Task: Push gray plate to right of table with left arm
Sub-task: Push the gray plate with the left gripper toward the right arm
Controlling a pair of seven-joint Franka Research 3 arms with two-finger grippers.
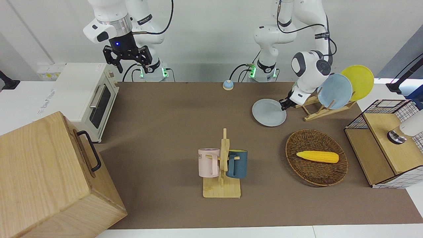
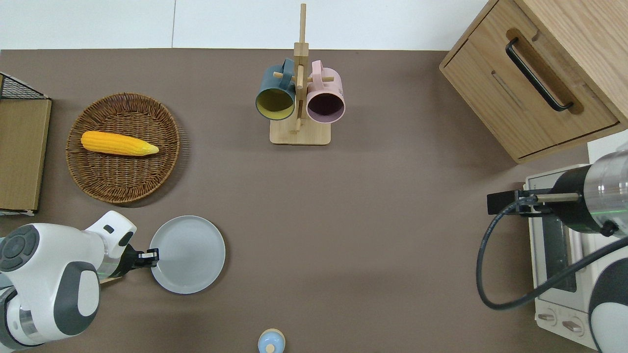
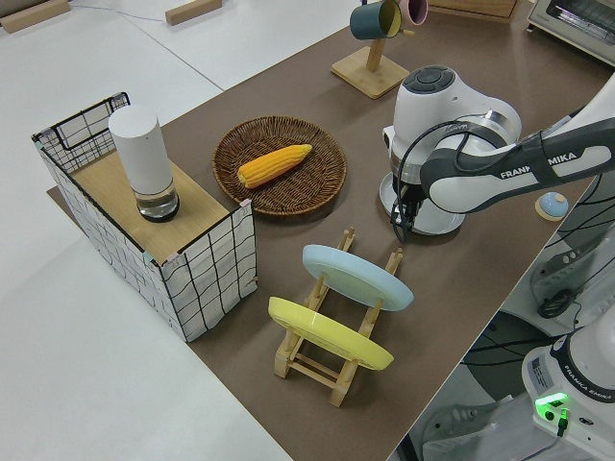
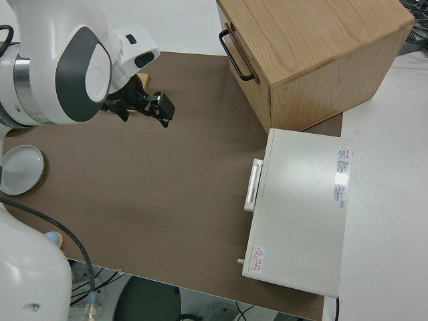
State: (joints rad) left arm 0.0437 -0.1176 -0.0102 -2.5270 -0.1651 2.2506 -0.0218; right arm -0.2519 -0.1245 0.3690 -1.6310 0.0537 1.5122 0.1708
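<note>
The gray plate [image 2: 188,254] lay flat on the desk [image 2: 373,235], nearer to the robots than the wicker basket [image 2: 123,147] and beside the wooden plate rack [image 1: 317,110]. The left pincer [image 2: 151,255] sat low at the plate's rim, on the edge toward the left arm's end; its fingers were pressed together. The right arm was parked, its pincer [image 1: 127,59] spread.

1. The gray plate [image 2: 189,255] is round, shallow and pale gray-blue, with a low raised rim (empty inside).
2. It lies flat on the table [image 2: 343,220], toward the left arm's end, nearer to the robots than the wicker basket [image 2: 122,147].
3. The left gripper [image 2: 149,256] touches its rim at the edge facing that end.
</note>
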